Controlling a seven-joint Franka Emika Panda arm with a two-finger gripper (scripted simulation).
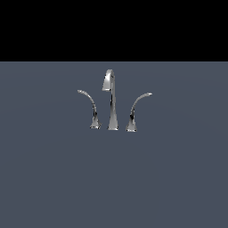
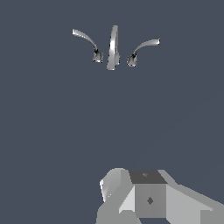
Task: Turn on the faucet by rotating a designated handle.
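Note:
The chrome faucet stands on the flat grey floor, with its tall hooked spout (image 1: 111, 100) in the middle. The handle (image 1: 135, 111), a slim curved lever with a flared grey base, is at the exterior view's right of the spout. A matching curved lever (image 1: 90, 107) is at the spout's left. The wrist view shows the spout (image 2: 113, 47), the handle (image 2: 141, 49) and the other lever (image 2: 89, 43) far ahead. My gripper (image 2: 141, 189) shows only as grey blocks at that picture's edge, well apart from the faucet. Its jaws are not clear.
The grey floor (image 1: 114, 178) spreads all around the faucet. The arm does not show in the exterior view.

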